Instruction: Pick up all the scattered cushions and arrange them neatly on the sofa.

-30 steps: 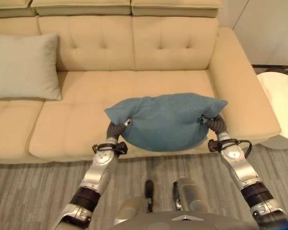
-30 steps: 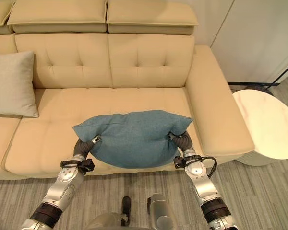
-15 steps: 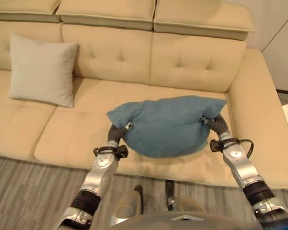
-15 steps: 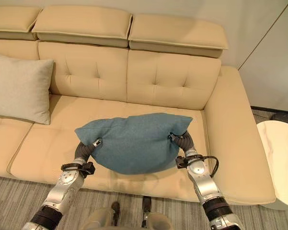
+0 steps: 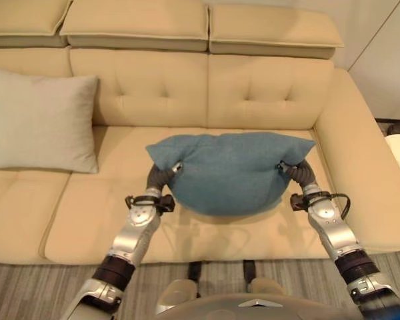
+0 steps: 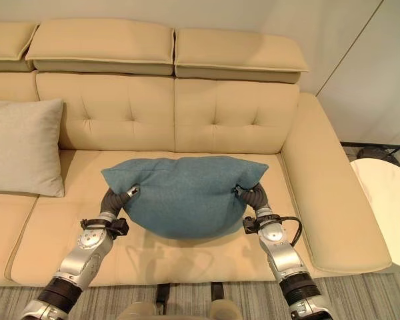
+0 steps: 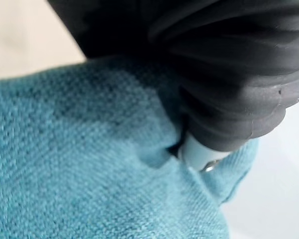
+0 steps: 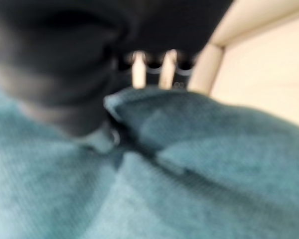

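Left eye view: teal cushion (image 5: pixel 228 170) held over the sofa seat (image 5: pixel 87 213).
Left hand (image 5: pixel 161 177) and right hand (image 5: pixel 297 170) pinch its ends; the sofa now sits closer than before, beige cushion (image 5: pixel 43 123) at 10 o'clock, so placement looks near.

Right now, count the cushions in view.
2. A teal cushion held above the sofa seat between the left hand and right hand; a beige cushion leaning against the backrest. Others may be out of frame.

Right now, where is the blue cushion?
The blue cushion is held between the left hand and right hand, above the sofa seat's right half, right of the beige cushion.
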You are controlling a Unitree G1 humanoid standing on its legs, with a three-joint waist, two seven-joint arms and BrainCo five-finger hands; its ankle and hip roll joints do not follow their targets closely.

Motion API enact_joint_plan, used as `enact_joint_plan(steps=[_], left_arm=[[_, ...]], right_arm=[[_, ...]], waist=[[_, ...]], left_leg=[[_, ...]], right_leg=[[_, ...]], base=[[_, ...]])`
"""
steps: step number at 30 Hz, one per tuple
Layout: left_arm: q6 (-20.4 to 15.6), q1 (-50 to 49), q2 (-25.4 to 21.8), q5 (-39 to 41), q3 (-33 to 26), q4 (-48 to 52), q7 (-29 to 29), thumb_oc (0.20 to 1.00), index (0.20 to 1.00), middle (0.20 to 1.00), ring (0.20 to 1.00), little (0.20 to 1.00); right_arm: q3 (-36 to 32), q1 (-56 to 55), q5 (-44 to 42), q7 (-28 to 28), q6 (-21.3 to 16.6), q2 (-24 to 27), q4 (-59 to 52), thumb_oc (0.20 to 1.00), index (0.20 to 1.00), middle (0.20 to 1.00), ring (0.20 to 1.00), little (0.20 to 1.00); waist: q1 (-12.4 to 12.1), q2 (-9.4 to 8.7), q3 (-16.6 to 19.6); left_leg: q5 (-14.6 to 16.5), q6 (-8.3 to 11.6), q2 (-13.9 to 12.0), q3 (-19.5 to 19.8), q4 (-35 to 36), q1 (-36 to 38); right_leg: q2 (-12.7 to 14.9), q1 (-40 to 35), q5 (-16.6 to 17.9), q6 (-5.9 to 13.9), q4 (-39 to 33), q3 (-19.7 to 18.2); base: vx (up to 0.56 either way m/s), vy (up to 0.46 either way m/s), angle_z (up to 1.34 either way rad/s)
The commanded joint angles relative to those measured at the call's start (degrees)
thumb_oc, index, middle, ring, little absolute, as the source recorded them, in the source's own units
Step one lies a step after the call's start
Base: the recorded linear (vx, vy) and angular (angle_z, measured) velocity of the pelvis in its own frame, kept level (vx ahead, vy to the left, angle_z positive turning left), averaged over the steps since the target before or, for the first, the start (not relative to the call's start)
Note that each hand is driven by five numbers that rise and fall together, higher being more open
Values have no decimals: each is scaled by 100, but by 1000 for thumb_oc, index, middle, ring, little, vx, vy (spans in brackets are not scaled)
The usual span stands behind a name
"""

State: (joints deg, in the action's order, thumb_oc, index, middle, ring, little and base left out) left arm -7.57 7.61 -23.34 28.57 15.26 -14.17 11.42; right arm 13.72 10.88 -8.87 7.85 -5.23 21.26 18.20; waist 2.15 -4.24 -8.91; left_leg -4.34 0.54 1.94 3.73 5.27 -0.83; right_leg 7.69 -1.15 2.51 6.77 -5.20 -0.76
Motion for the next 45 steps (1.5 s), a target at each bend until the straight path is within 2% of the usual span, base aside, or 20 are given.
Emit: enact_joint_plan(steps=[1,8,10,16,21,27,31,38,42,45], left_arm=[[-530,765,25,-51,-55,476,101,200,200,200,200,200],[-703,2083,-175,27,146,-4,578,200,200,200,200,200],[-867,3215,-408,140,441,-570,929,200,200,200,200,200],[-1008,4324,-706,212,787,-1145,1136,200,200,200,200,200],[-1033,4897,-905,230,990,-1497,1188,200,200,200,200,200],[-1058,4918,-808,417,1018,-1677,1173,200,200,200,200,200],[-1026,4855,-546,552,1028,-2045,1151,200,200,200,200,200],[-1041,4723,-452,529,968,-1954,1142,200,200,200,200,200],[-1160,4210,-419,339,611,-435,1219,200,200,200,200,200],[-1116,4079,-435,270,559,-160,1203,200,200,200,200,200]], right_arm=[[-146,749,-165,273,-352,205,-112,200,200,200,200,200],[165,2058,-270,632,-338,387,168,200,200,200,200,200],[506,3176,-393,949,-355,523,605,200,200,200,200,200],[875,4369,-472,1170,-384,746,1080,200,200,200,200,200],[1187,4986,-470,1232,-370,865,1420,200,200,200,200,200],[1368,5176,-508,1219,-326,775,1805,200,200,200,200,200],[1442,5254,-530,1183,-252,686,2276,200,200,200,200,200],[1398,5196,-421,1204,-216,682,2400,200,200,200,200,200],[968,4666,-200,1229,-246,893,1372,200,200,200,200,200],[846,4498,-163,1211,-239,966,1143,200,200,200,200,200]], waist=[[-93,-29,403],[-78,11,155],[-79,39,80],[-83,129,100],[-110,156,39],[-139,168,-30],[-151,189,-169],[-173,202,-239],[-161,209,-232],[-160,213,-214]], left_leg=[[409,328,-280,-232,-410,-104],[243,389,-322,-264,-404,-738],[15,439,-367,-184,-277,-1180],[-234,554,-386,-116,-27,-1578],[-292,607,-385,-48,-27,-1775],[-341,647,-369,-21,-27,-1968],[-383,669,-357,34,-27,-2042],[-386,682,-352,56,-27,-2077],[-295,680,-355,46,-27,-1889],[-261,678,-362,21,-27,-1825]], right_leg=[[-232,208,-35,154,235,-13],[-246,894,161,194,196,-43],[-262,1395,315,236,157,-39],[-281,1815,431,271,49,12],[-302,1983,465,293,20,65],[-328,2175,495,301,20,85],[-321,2226,485,285,20,113],[-323,2264,488,281,20,132],[-308,2102,416,296,20,164],[-308,2052,388,305,20,176]], base=[[-21,18,-5],[-80,-2,-6],[-69,-14,1],[0,0,0],[18,-18,7],[7,-9,2],[0,0,0],[1,-5,1],[26,-11,2],[0,0,0]])
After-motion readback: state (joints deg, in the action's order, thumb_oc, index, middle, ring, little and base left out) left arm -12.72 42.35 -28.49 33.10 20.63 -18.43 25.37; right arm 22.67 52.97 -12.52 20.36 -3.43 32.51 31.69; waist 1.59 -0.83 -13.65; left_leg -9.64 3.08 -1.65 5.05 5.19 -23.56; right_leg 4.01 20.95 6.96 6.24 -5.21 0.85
